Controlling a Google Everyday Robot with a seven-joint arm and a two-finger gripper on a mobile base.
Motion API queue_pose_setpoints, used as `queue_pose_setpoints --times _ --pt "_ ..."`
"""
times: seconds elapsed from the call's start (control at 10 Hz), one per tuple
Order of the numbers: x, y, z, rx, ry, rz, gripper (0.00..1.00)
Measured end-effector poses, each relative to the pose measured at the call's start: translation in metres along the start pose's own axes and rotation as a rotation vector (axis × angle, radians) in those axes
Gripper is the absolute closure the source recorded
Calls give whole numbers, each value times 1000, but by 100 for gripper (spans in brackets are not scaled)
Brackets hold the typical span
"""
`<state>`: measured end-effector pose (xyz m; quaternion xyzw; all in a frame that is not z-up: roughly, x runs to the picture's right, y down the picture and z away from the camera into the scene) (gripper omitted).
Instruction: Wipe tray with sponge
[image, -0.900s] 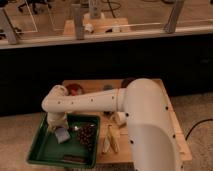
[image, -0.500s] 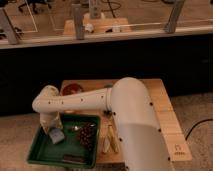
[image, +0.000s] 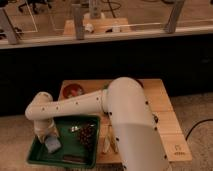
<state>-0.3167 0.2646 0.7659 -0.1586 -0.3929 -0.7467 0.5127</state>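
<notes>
A green tray (image: 35, 158) sits at the front left of the wooden table (image: 162, 107). A pale blue-grey sponge (image: 52, 144) lies on the tray floor at its left side. My white arm reaches across from the right and bends down into the tray. The gripper (image: 49, 136) is at the arm's end, directly above the sponge and touching or nearly touching it. A dark pine-cone-like object (image: 86, 134) and a small shiny item (image: 74, 129) lie in the tray's right half. A dark strip (image: 74, 159) lies near the tray's front edge.
A red bowl (image: 73, 91) stands at the table's back left. Pale utensils (image: 108, 141) lie on the table just right of the tray. A dark counter wall and a glass partition with posts rise behind the table. A black cable (image: 197, 130) runs on the floor at right.
The arm has swung left and forward. The gripper has moved from the tray's back left toward its front left, and the sponge has moved with it.
</notes>
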Motion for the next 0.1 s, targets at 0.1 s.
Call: queue_pose_setpoints --times 0.1 --pt "-5 1 1 -2 -10 3 100"
